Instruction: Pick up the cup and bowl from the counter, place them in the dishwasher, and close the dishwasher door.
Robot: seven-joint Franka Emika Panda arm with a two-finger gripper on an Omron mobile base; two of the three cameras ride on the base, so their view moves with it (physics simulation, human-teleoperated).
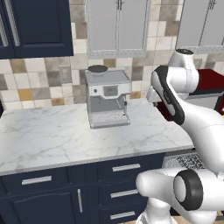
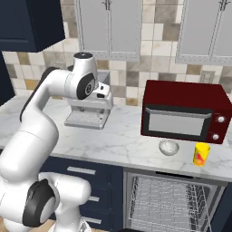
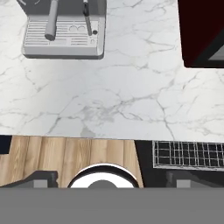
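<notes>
A yellow cup point(image 2: 201, 154) with a red mark and a small pale bowl point(image 2: 169, 147) stand on the white marble counter point(image 2: 122, 136), just in front of the dark red microwave. Below them the dishwasher is open, with its grey wire rack point(image 2: 165, 204) pulled out. In the hand view the rack point(image 3: 188, 153) lies over a dark panel point(image 3: 143, 157) that I take for the lowered door. My gripper point(image 2: 105, 97) hovers above the counter near the coffee machine, well left of the cup and bowl. Its fingers point(image 3: 41, 178) stand wide apart, and the gripper point(image 3: 113, 180) is open with nothing in it.
A grey coffee machine point(image 1: 107, 98) stands at the back of the counter by the tiled wall. The dark red microwave point(image 2: 183, 111) fills the back right. Navy drawers point(image 1: 124, 168) with silver handles run under the slab. Wooden floor point(image 3: 65, 157) lies in front.
</notes>
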